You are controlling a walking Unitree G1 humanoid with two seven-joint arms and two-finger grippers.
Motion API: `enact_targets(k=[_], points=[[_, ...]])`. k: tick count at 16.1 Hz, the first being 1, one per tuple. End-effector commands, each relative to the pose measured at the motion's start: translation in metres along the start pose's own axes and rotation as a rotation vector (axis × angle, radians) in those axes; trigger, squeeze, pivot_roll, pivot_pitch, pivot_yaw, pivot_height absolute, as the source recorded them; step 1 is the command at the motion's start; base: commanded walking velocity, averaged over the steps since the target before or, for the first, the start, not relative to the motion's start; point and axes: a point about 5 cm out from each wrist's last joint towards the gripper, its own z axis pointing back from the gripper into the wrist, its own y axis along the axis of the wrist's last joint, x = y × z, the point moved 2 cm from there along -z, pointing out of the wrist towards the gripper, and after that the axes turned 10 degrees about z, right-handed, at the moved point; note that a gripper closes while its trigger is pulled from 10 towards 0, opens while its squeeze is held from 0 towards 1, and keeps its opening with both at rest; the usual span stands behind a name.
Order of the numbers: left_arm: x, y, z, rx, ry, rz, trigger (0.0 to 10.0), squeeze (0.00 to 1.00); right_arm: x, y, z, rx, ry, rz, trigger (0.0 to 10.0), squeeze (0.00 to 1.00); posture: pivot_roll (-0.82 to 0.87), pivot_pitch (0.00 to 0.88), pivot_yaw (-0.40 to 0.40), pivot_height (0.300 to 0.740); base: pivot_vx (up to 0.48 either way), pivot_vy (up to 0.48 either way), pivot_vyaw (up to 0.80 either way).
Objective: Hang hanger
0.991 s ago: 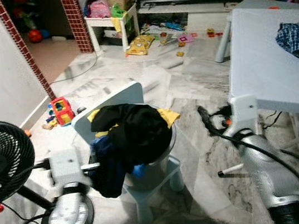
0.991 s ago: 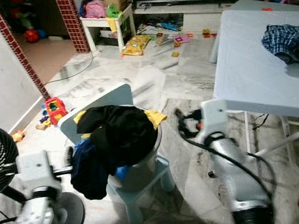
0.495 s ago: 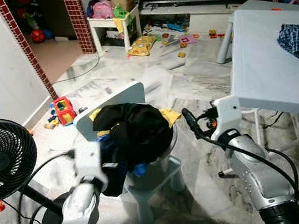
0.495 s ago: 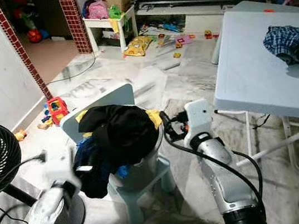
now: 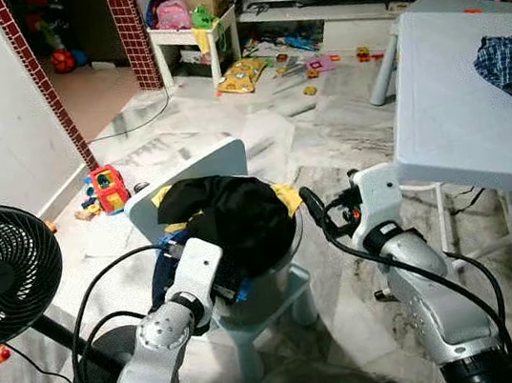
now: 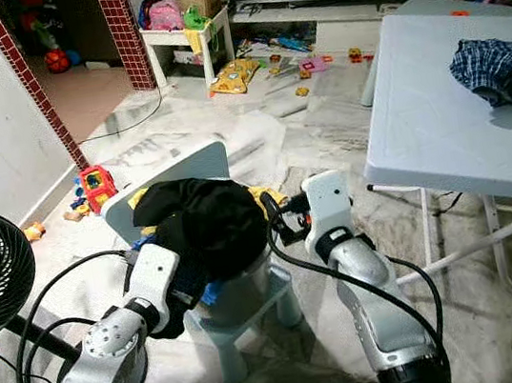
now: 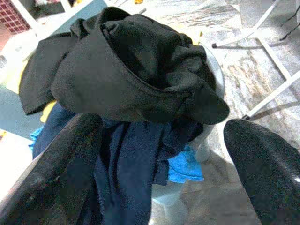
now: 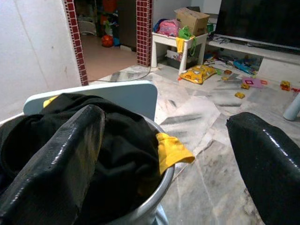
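We find the grey metal bucket mostly buried under the heaped black clothes; the frame edge crops the black fan.

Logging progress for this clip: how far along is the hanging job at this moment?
Early stage. Done: nothing hung; the black garment sits heaped in the basin on the small chair. In hand: both grippers are open at the pile, the left gripper low at its front, the right gripper at the rim. Left: grasp, lift, hang. I can't make out a hanger.
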Motion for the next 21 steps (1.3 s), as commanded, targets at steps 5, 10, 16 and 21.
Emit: enact_targets(k=[5,10,16,21], points=[[-0.018,0.005,-0.021,0.020,-0.009,-0.162,10.0,0.00,-0.007,0.013,-0.002,0.044,0.032,0.012,10.0,0.00,-0.13,0.049,0.011,0.740,0.000,0.000,0.00],[-0.031,0.004,-0.037,0.019,0.005,-0.142,0.0,0.00,-0.011,0.021,-0.001,0.068,0.053,0.026,10.0,0.00,-0.16,0.059,0.011,0.740,0.000,0.000,0.00],[-0.043,0.004,-0.043,0.047,0.062,-0.118,0.0,0.00,-0.008,0.022,0.004,0.061,0.064,0.044,10.0,0.00,-0.19,0.066,0.005,0.740,0.000,0.000,0.00],[-0.051,0.008,-0.045,0.071,0.101,-0.071,0.0,0.00,-0.015,0.017,0.008,0.035,0.131,0.065,10.0,0.00,-0.20,0.063,0.001,0.740,0.000,0.000,0.00]])
